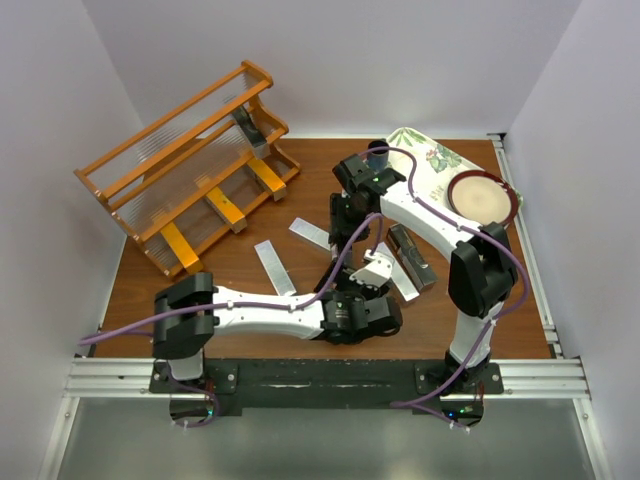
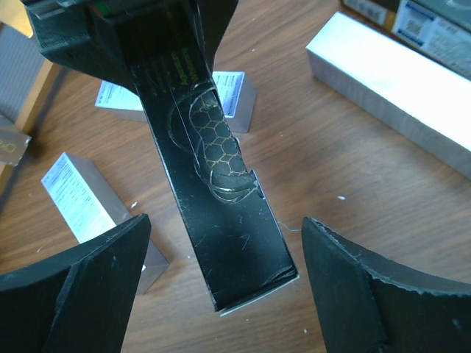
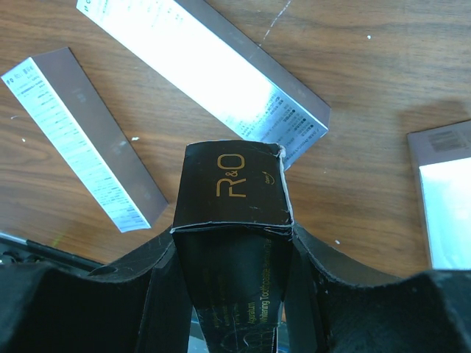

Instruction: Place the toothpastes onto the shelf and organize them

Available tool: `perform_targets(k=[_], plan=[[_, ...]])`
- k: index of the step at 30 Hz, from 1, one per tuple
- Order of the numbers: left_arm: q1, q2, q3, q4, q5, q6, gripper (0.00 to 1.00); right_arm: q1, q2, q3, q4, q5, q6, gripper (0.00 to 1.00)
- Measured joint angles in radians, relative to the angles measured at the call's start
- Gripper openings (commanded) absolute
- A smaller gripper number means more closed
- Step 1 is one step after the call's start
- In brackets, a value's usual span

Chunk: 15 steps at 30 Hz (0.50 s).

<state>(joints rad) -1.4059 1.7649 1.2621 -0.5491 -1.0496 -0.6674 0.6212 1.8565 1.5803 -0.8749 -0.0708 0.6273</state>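
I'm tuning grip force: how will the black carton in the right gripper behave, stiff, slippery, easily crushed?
Probably stiff lengthwise but crushable: the black carton is thin card, and its end flap looks creased. Likely slippery, since its glossy face shows reflections and scratches. Unlikely to roll: the right gripper pinches flat sides.

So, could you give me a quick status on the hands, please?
Right hand shut on black toothpaste carton. Left hand open, straddling its free end. Silver cartons lie loose on table beneath.
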Motion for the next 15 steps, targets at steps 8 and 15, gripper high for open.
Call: perform_targets(k=[8,15], plan=[[-0.019,0.076,0.050,-0.090,-0.049,-0.049,0.75,0.000,-0.001,0.000,0.016,-0.002,0.004,0.31],[-0.036,0.159,0.138,-0.187,-0.106,-0.083,0.67,-0.001,-0.008,-0.014,0.032,-0.005,0.010,0.33]])
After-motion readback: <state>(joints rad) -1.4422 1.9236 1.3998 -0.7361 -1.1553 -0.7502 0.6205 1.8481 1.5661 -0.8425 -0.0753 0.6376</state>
